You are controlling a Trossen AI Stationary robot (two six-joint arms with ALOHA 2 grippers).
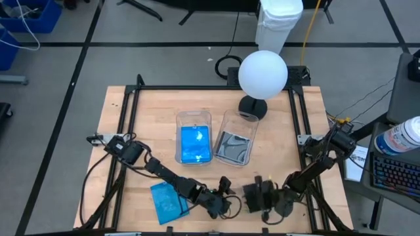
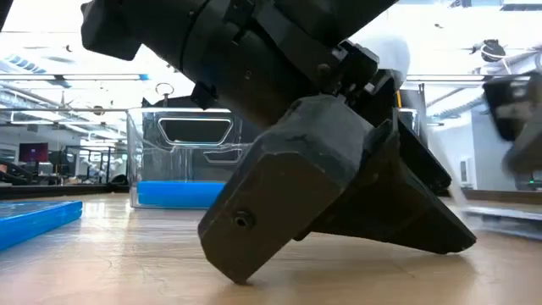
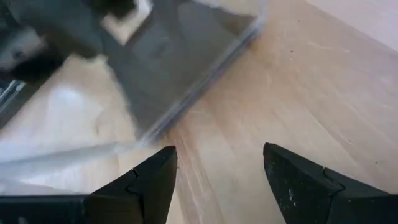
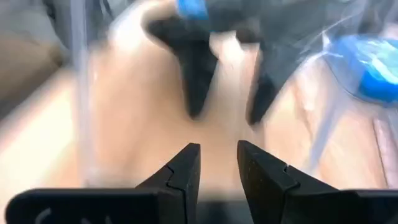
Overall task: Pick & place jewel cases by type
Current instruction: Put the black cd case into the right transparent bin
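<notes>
**Q.** Where do the jewel cases lie?

**A.** One thin, square, translucent blue plastic jewel case (image 1: 168, 200) lies flat on the wooden table (image 1: 118, 121) near its front edge, toward the left corner. More blue cases fill the left clear rectangular plastic tub (image 1: 194, 137) at the table's middle. A dark grey case rests in the right clear tub (image 1: 235, 137) beside it.

**Q.** What are the arms doing?

**A.** The left gripper (image 1: 222, 200) sits low at the front edge, just beside the loose blue case, its fingers (image 3: 155, 177) spread and empty. The right gripper (image 1: 252, 195) faces it closely, fingers (image 4: 186, 168) slightly parted and holding a dark square jewel case.

**Q.** Which step is in hand?

**A.** Probably mid-placement: one blue case awaits sorting. The next move calls for the right gripper to lay the dark case on the table.
</notes>
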